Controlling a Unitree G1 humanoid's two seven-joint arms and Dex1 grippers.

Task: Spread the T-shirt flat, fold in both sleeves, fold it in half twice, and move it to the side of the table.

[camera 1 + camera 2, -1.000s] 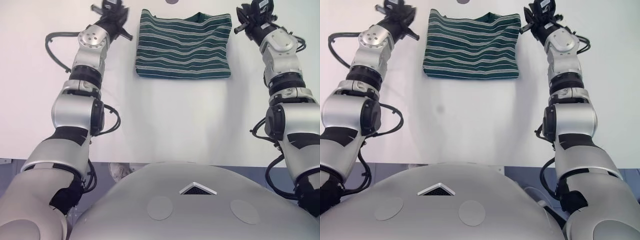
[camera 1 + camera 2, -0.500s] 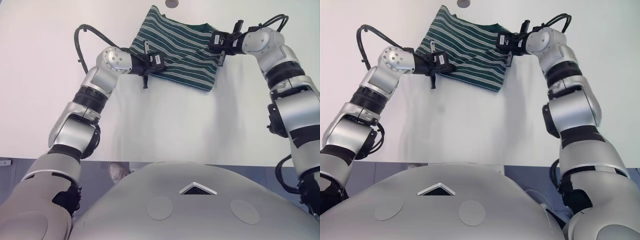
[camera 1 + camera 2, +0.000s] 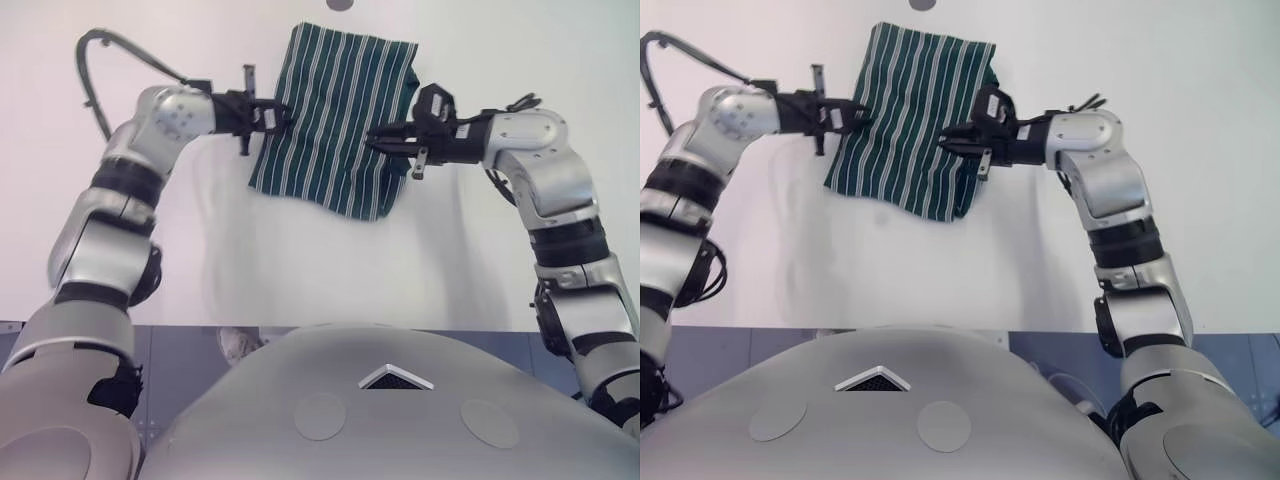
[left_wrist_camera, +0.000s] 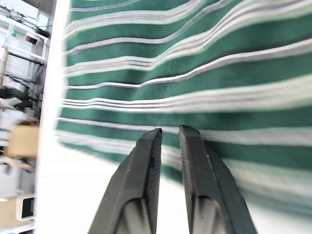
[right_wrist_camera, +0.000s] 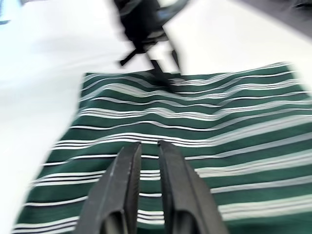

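The folded green T-shirt [image 3: 335, 110] with white stripes lies askew on the white table [image 3: 300, 270], its stripes running away from me. My left gripper [image 3: 268, 115] sits at the shirt's left edge, fingers slightly apart at the fabric [image 4: 195, 73]. My right gripper [image 3: 378, 140] comes in from the right side and rests on the shirt's right part, fingers slightly apart at the cloth [image 5: 219, 126]. In the left wrist view my gripper [image 4: 169, 130] has its tips at the shirt's border. In the right wrist view my gripper [image 5: 149, 144] lies over the stripes.
A small dark round mark [image 3: 339, 4] sits on the table just beyond the shirt. Bare white tabletop stretches left, right and toward the near edge [image 3: 300, 322]. The left gripper [image 5: 146, 24] shows blurred across the shirt in the right wrist view.
Both grippers came in from the far corners to the shirt's sides. The shirt has turned about a quarter turn and slid nearer; the right arm swung inward.
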